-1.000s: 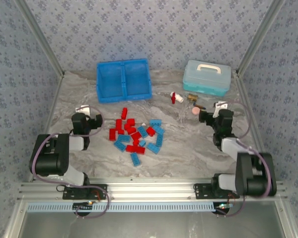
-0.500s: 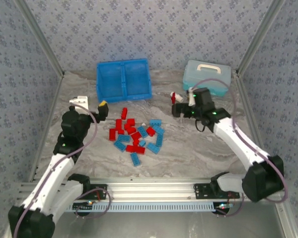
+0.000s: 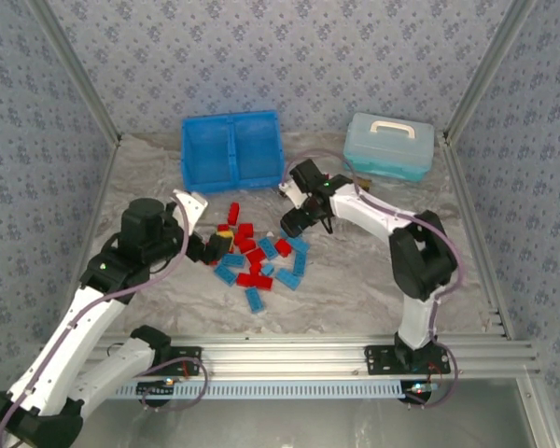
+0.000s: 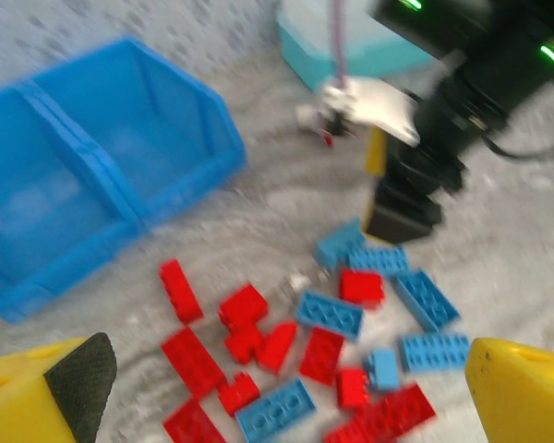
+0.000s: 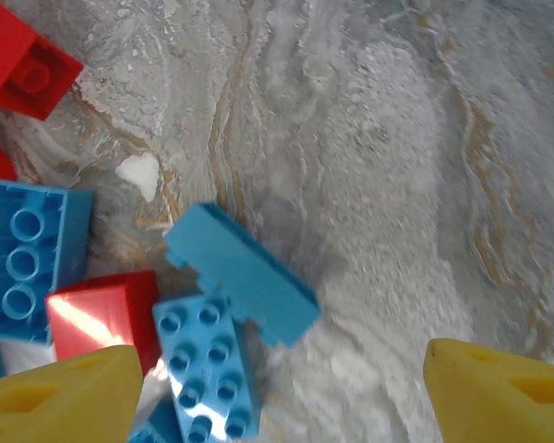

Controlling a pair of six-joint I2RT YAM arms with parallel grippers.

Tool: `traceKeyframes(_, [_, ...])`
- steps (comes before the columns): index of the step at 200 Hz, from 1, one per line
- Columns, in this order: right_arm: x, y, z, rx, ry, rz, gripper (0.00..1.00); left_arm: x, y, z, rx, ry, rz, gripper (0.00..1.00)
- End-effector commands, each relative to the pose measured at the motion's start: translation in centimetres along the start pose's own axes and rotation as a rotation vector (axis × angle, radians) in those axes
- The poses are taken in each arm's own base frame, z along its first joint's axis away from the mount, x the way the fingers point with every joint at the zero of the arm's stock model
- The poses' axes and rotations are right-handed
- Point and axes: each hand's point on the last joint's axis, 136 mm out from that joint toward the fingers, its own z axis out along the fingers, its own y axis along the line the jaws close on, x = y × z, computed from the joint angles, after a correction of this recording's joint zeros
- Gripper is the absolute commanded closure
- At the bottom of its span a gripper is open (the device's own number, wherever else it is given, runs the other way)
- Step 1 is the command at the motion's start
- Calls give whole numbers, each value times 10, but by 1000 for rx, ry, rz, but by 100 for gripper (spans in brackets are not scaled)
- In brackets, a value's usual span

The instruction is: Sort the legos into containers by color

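Marble-look table (image 3: pixel 355 280) carries the legos (image 3: pixel 257 254) in one loose heap at ctr of the top view, red & light blue mixed, all outside the bin. Bright blue bin (image 3: pixel 252 179) sits above the heap, toward upper left, w/ its two compartments side by side: left compartment (image 3: pixel 208 154) & right compartment (image 3: pixel 259 149). Pale teal case (image 3: pixel 389 147) stands at upper right, well apart from the bricks. Left gripper (image 3: pixel 215 247) is high over the heap's left edge; right gripper (image 3: pixel 294 224) is at the heap's upper right edge, just above some blue bricks. Left wrist cam: yellow fingers (image 4: pixel 37 397) sit in the bottom corners, spread wide w/ nothing btwn them, heap across the lower middle, bin at upper left, and the dark right gripper at the heap's upper right side, teal case behind it at the top. Right wrist cam: yellow fingertips (image 5: pixel 65 397) also in the bottom corners, spread wide, nothing gripped. Btwn & above them a light blue brick (image 5: pixel 240 274) lies on its side left of ctr, touching a studded blue brick (image 5: pixel 206 369) below it. Red brick (image 5: pixel 102 314) is just beside that one at lower left; another red brick (image 5: pixel 28 65) sits at top left.
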Motion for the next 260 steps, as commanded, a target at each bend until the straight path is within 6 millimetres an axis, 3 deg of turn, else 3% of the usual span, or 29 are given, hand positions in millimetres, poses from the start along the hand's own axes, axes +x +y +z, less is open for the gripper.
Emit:
traceKeyframes(1, [4, 13, 12, -82, 57, -84, 21, 18, -23, -5, 116, 25, 75, 1])
traceKeyframes(24, [3, 14, 27, -102, 71, -83, 28, 27, -22, -2, 109, 37, 83, 1])
traceKeyframes(52, [8, 15, 44, -121, 102, -76, 43, 29, -20, -4, 89, 38, 71, 1])
traceKeyframes(93, [17, 12, 59, -103, 133, -75, 57, 30, -10, -6, 30, 35, 66, 1])
traceKeyframes(121, [15, 10, 57, -90, 119, -69, 70, 31, -6, -6, 3, 38, 60, 1])
traceKeyframes(143, [5, 7, 39, -75, 60, -48, 75, 30, -4, -7, -11, 36, 57, 1])
traceKeyframes(160, [-9, 6, 10, -56, -17, -27, 78, 31, -1, -6, -25, 40, 54, 1])
traceKeyframes(198, [-78, 14, -78, -92, -406, 142, 83, 27, 3, -7, -52, 20, 35, 1])
traceKeyframes(213, [-100, 13, -97, -76, -509, 213, 82, 25, 3, -7, -52, 12, 25, 1])
traceKeyframes(237, [-137, 3, -108, 4, -605, 277, 80, 25, 1, -5, -35, 18, 18, 1])
traceKeyframes(260, [-168, -17, -89, 77, -603, 329, 80, 28, 0, -5, -29, 26, 14, 1])
